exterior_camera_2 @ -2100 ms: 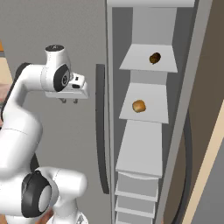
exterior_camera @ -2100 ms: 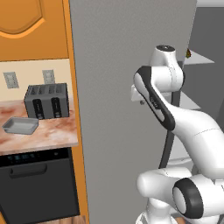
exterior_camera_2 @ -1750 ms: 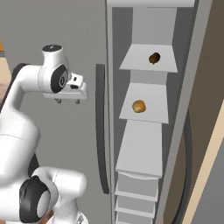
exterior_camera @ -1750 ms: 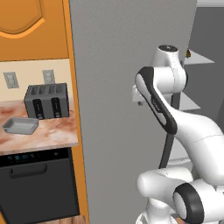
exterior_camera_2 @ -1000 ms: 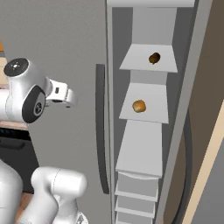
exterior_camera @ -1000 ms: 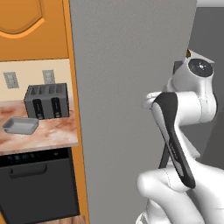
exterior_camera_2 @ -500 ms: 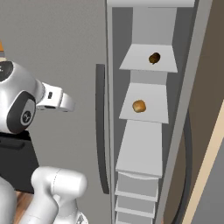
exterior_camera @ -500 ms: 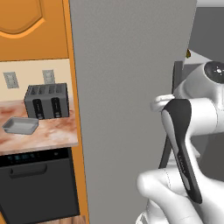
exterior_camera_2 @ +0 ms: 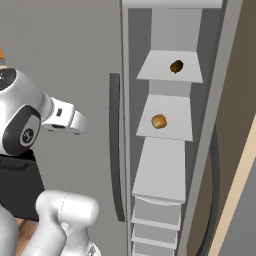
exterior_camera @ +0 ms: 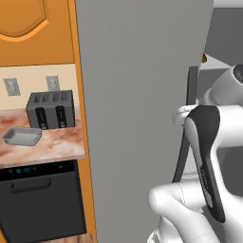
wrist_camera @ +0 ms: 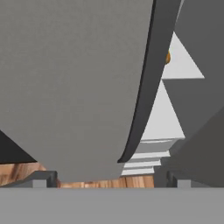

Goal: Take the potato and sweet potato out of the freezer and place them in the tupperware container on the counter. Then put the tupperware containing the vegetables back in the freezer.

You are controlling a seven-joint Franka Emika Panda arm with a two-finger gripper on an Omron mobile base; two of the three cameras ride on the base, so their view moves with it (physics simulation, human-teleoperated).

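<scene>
Inside the open freezer point(exterior_camera_2: 165, 165), the potato point(exterior_camera_2: 159, 121) sits on the middle shelf and the sweet potato point(exterior_camera_2: 176, 66) above. Our gripper point(wrist_camera: 111, 180), fingers apart and seemingly empty, should clear the door handle point(wrist_camera: 142, 87) before reaching in.

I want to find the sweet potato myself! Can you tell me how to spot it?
Look inside the tall grey freezer, whose door stands open, at its stack of grey shelves. The sweet potato is the small lump on the top shelf. It is darker and browner than the golden potato one shelf below.
</scene>
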